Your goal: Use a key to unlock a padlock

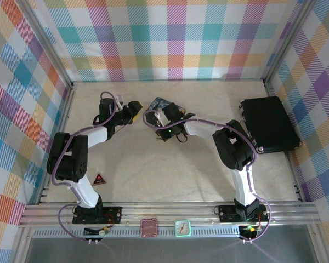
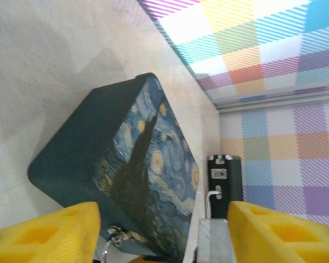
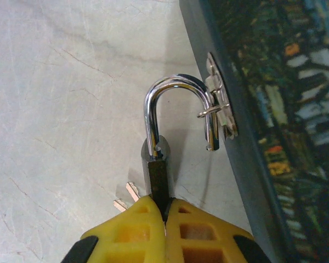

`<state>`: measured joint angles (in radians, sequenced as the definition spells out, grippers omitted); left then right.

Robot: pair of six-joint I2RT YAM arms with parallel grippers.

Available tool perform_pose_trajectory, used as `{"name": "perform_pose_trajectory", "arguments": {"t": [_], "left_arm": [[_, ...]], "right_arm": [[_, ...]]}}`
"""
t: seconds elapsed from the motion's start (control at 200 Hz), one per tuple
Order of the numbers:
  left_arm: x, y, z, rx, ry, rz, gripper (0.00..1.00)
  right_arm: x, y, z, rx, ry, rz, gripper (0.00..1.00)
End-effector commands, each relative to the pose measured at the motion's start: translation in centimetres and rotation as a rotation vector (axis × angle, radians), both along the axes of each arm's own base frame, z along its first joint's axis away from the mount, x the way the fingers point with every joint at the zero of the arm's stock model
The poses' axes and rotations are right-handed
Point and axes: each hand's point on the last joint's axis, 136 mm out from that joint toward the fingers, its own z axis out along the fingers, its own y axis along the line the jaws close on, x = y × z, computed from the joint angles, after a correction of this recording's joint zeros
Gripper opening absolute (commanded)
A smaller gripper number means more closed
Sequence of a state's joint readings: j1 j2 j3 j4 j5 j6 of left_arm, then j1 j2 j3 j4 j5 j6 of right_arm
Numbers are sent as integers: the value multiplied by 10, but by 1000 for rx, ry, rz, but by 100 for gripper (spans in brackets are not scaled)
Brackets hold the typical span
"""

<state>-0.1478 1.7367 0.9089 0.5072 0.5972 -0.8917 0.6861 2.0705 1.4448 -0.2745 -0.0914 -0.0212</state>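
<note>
The right gripper [image 3: 165, 209] is closed tight on the body of the padlock [image 3: 157, 172]. The shackle [image 3: 174, 81] stands open. One leg sits in the body, and the free leg passes through the wire loop of the latch [image 3: 222, 109] on the blue tin [image 3: 279, 120]. The key [image 3: 131, 191] shows just beside the body, above the worktop [image 3: 55, 109]; I cannot tell if it sits in the lock. The left gripper [image 2: 163, 233] is wide open and holds nothing. The tin's corner lies between its fingers, with the black case [image 2: 226, 175] behind.

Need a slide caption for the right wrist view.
Right gripper clamps the padlock, shackle open but hooked through the blue painted tin's hasp.
</note>
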Motion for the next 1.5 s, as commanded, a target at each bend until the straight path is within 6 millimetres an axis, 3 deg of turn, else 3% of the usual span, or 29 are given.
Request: {"name": "perform_pose_trajectory", "arguments": {"t": [0.0, 0.225, 0.335, 0.685, 0.98, 1.265, 1.46, 1.495], "left_arm": [[-19, -8, -22, -72, 56, -21, 58], [-25, -50, -43, -69, 33, -68, 49], [-20, -58, -48, -51, 3, -58, 42], [-17, -51, -75, 105, -3, -17, 33], [-13, -69, -79, 95, -12, -63, 28], [-17, -71, -92, 104, 13, -76, 22], [-15, -73, -92, 96, 5, -80, 0], [-15, -73, -91, 97, 4, -77, 0]], "right_arm": [[1, 5, 15, 61, -2, -12, 0], [1, 3, 12, 56, 4, -12, 0], [1, 3, 14, 61, 5, -13, 0], [2, 7, 21, 79, -4, -4, 0], [2, 8, 20, 87, 0, -1, 0], [5, 11, 25, 96, -10, 1, 0], [5, 10, 45, 118, -29, -17, 0], [4, 8, 55, 130, -31, -35, 7]]}}
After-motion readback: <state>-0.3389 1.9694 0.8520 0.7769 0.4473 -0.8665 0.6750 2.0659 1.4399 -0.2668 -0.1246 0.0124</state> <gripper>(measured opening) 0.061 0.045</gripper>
